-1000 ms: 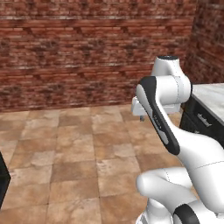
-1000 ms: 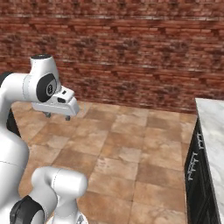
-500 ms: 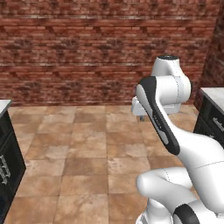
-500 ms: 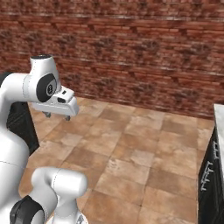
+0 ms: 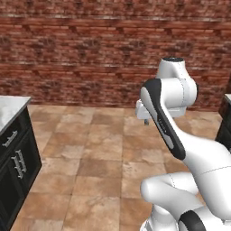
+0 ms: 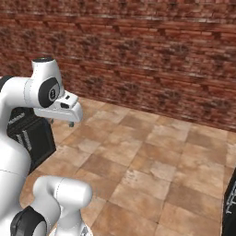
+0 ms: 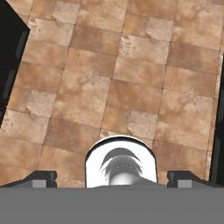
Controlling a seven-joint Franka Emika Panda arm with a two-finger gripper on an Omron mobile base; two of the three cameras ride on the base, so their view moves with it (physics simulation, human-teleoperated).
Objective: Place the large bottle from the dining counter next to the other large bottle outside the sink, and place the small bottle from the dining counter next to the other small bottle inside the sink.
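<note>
- The whole picture has swung since a moment ago: I'm turning the base, so the brick wall [image 5: 90,49] slides across and a marble-topped counter [image 5: 10,110] over dark cabinets has come in at the left edge of the left base view.
- That tells me I'm driving between stations, not working on anything yet.
- Gripper [image 7: 111,177] is spread as wide as it goes, nothing between the fingertips, pointing down at bare floor.
- No bottle in sight right now, so I can't say where either one stands.
- Floor [image 6: 152,161] is brown stone tile, wall is red brick right across the back.
</note>
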